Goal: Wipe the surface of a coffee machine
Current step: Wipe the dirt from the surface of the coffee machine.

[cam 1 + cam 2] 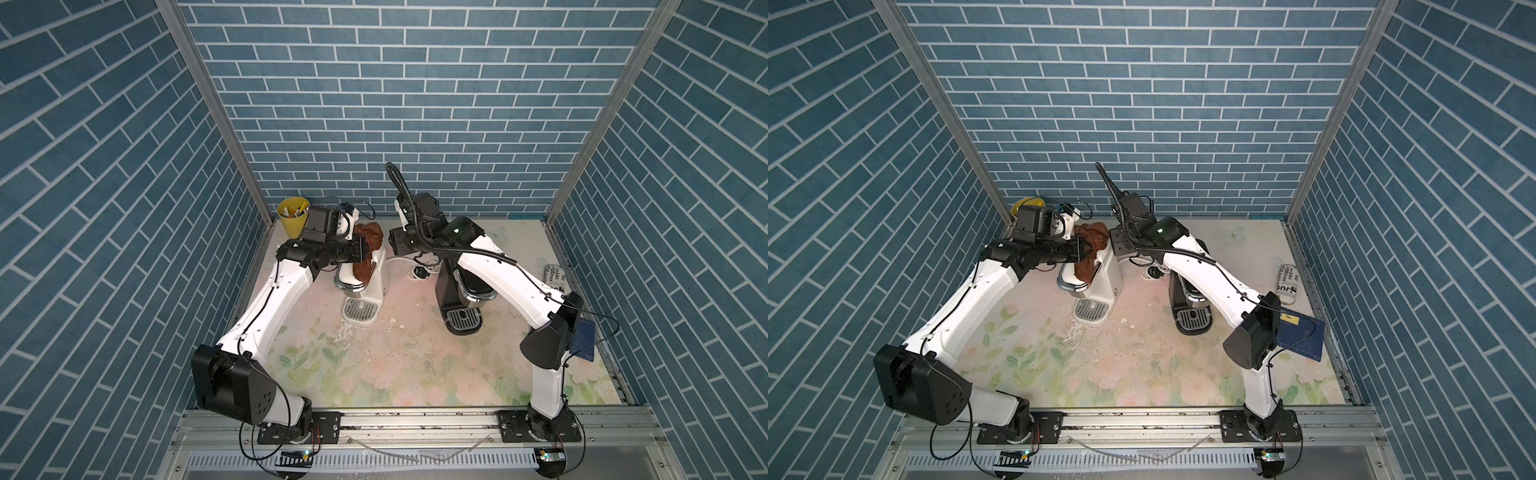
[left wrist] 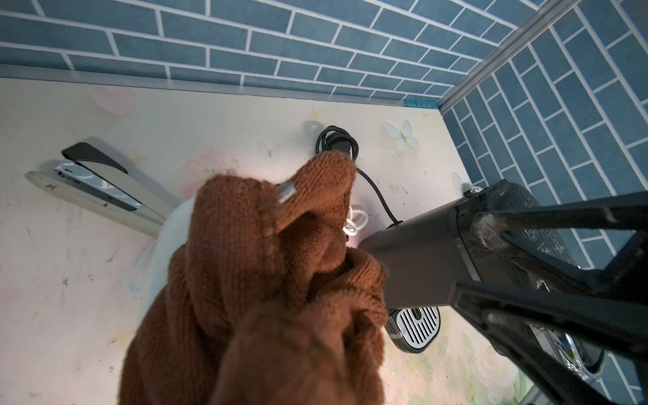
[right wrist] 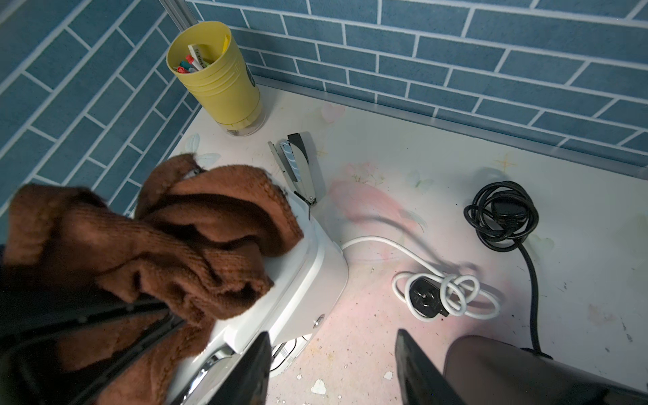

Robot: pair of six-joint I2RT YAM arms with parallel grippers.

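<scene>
- Starting at the far left corner, a yellow cup stands clear of the work.
- Left gripper pinches a brown cloth, which is bunched on top of the white coffee machine. This arm is the nearer one and reaches in from the machine's left side.
- Machine's long axis runs front to back. Bare top lies to the left and front of the cloth, so the stroke likely goes that way.
- Right gripper stands spread and empty, just beside the machine's right flank.
- Table is crumb-strewn, and cords and a black coffee machine crowd the right.

Left arm reaches forward, wrist turned inward, left gripper clamped on the brown cloth. Right arm arches inward and faces it; right gripper jaws stand apart.
</scene>
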